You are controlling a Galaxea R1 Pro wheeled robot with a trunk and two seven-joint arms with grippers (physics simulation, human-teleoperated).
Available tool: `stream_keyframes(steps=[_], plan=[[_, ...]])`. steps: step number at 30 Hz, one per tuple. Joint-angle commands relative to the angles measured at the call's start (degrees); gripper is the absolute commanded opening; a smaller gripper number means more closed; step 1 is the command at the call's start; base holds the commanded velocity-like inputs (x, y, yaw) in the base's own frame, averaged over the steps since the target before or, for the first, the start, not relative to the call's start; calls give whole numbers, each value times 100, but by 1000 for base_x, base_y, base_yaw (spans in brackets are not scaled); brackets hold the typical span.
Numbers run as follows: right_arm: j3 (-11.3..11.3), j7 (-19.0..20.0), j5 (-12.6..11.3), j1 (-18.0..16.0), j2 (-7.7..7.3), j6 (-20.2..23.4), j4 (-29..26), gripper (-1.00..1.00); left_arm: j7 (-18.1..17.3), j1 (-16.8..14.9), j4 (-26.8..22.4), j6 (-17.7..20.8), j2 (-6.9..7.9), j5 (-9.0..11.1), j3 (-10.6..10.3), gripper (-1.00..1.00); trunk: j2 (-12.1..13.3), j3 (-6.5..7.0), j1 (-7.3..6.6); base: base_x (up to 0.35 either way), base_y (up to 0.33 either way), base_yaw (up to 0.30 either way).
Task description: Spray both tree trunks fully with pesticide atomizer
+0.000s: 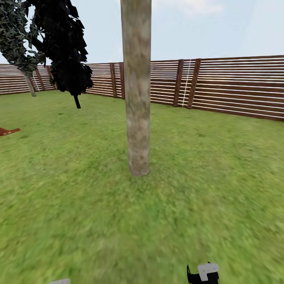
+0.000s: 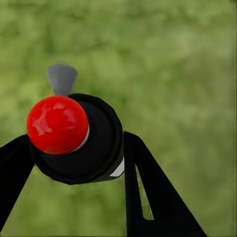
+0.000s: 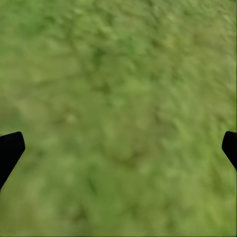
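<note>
on the left, the left pincer [image 2: 74,153] is clamped around the pesticide atomizer [image 2: 79,140], its two black fingers [image 2: 148,187] pressed to either side of the dark round body. the grip sits just below the cap, which looks chosen to leave the red knob [image 2: 57,123] and the small grey nozzle [image 2: 61,79] free for spraying. the atomizer looks like a black cylinder seen end-on, glossy red on top, with a sliver of pale band at its side; it hangs over blurred lawn [image 2: 187,59], off the floor.

in the middle of the head view, a tree trunk [image 1: 137,98] stands close ahead, straight, mottled tan-grey, bare of branches. the robot seems parked facing it so the spray can reach the bark.

on the right, the right pincer [image 3: 118,148] is spread wide and empty over grass, probably kept clear as a spare. the brown slatted fence [image 1: 236,86] runs behind.
</note>
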Motion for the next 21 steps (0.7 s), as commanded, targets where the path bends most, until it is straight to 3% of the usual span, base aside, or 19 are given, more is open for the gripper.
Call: stream_keyframes(steps=[1,9,15,21], plan=[[-1,0,0,0,4,-2,1,100,-1,0,0,1,0,1,3,-100,0,0,0,337,0,0],[-1,5,1,0,16,-3,0,100,-1,0,-3,3,6,5,7,-100,0,0,0,337,0,-10],[-6,0,0,0,0,0,-5,100,5,9,-3,-4,49,17,31,-100,0,0,0,337,0,-154],[-27,-21,7,0,11,21,-78,100,-2,156,-80,-4,72,4,11,-100,0,0,0,337,0,-5]])
